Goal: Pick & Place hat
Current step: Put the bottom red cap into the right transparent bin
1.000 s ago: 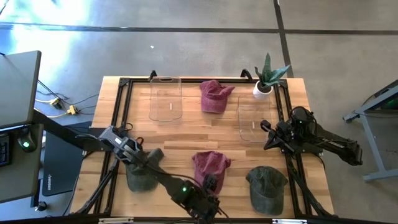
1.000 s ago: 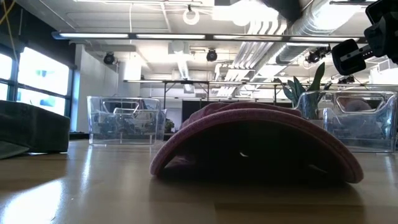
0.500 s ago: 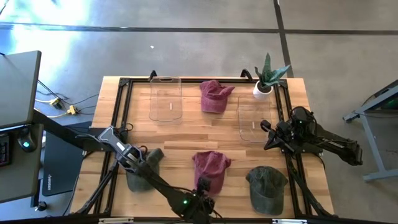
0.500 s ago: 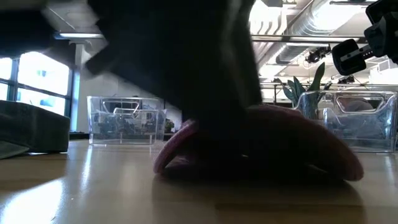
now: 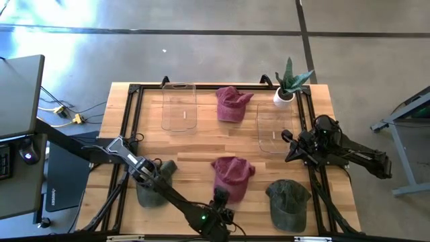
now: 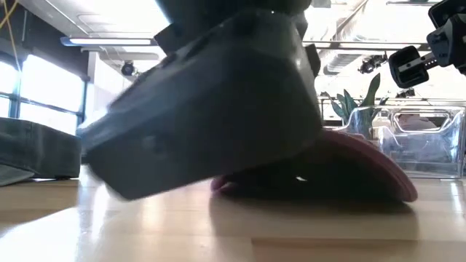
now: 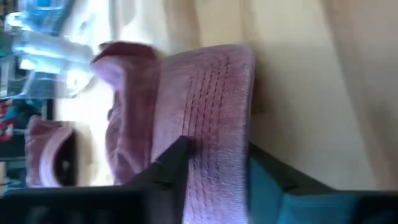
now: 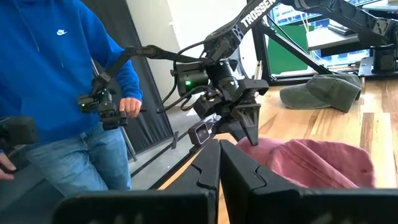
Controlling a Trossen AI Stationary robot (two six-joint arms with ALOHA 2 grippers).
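Note:
A red hat (image 5: 233, 175) lies in the middle of the table near the front edge. My left gripper (image 5: 220, 195) is at its near edge and is closing on it; in the low view the gripper's body (image 6: 211, 109) hides most of the hat (image 6: 364, 164). The right wrist view shows the left gripper (image 8: 244, 121) pointing down at the hat (image 8: 311, 163). My right gripper (image 5: 290, 149) is shut and empty, hovering at the table's right side next to a clear bin (image 5: 274, 128). My left gripper is closing its two fingers on the red hat's ribbed brim (image 7: 217, 118), at the hat's near edge. The fingers come from above and the near side, slanting down. The hat's far right edge (image 6: 397, 191) rests on the table.
A second red hat (image 5: 232, 102) lies at the far edge, with green hats at near left (image 5: 151, 185) and near right (image 5: 289, 202). Another clear bin (image 5: 178, 106) and a potted plant (image 5: 289, 84) stand at the back. A person in blue (image 8: 68, 81) stands beyond the table.
My left gripper has come down at the red hat's near edge and is closing on the brim. The hat has shifted a little toward the far right and its outline has widened.

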